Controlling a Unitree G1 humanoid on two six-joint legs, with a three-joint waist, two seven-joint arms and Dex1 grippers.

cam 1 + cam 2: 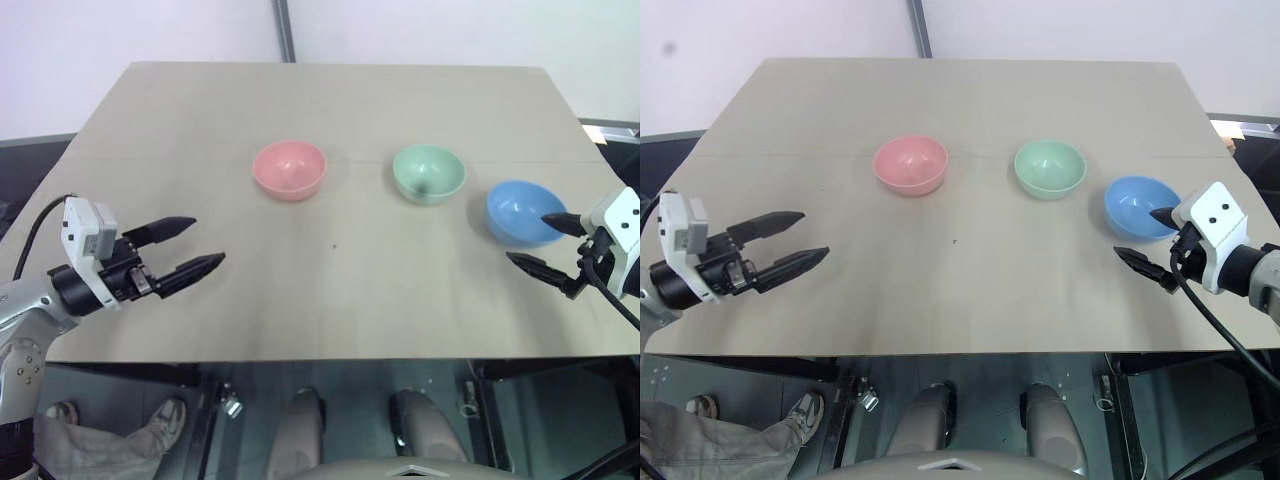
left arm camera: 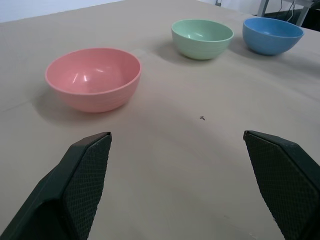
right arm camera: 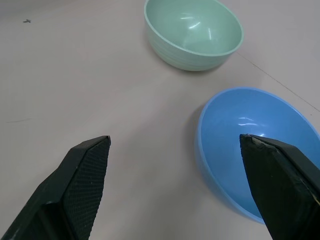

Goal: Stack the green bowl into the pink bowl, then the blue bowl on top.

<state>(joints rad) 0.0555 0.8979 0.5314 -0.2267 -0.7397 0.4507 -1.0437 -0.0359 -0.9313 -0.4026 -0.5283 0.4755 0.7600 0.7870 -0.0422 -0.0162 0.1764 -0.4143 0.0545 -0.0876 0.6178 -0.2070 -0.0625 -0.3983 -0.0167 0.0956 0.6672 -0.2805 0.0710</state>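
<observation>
A pale beige table (image 1: 200,130) carries three bowls in a row, all upright and apart from one another. The green bowl (image 1: 428,173) stands in the middle; the pink bowl (image 1: 289,168) sits to its left, the blue bowl (image 1: 523,212) to its right, slightly nearer the table's front edge.

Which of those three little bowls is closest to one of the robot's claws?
The blue bowl: it sits right beside the open right gripper, at that end of the row.
</observation>
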